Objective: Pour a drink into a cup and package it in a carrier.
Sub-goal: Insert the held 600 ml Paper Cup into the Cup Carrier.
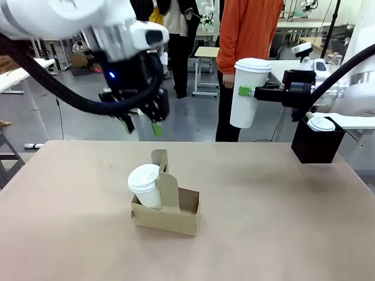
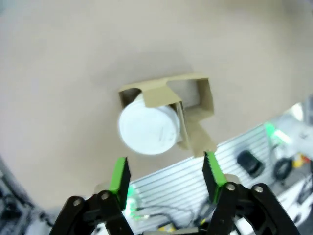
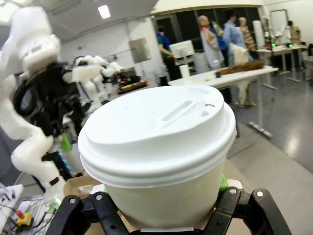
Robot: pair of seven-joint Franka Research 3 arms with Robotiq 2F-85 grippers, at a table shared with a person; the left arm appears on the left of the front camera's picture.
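Left claw point(image 1: 140, 127): hanging wide open, gripping nothing, hovering above the carrier point(image 1: 170, 219).
Cup point(image 1: 145, 184): lidded, sitting upright in the carrier's left compartment, on the surface point(image 1: 269, 222).
Right claw point(image 1: 248, 91): clamping a second cup point(image 1: 242, 111), lidded, holding it aloft, well apart from the carrier.

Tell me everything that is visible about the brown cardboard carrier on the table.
The carrier is a low box of plain brown cardboard with two compartments and a tall upright handle tab between them. It stands flat on the table, near the middle. A white cup with a lid sits in the compartment on the robot's left; the other compartment is empty. The left hand hovers above it, open, touching nothing.
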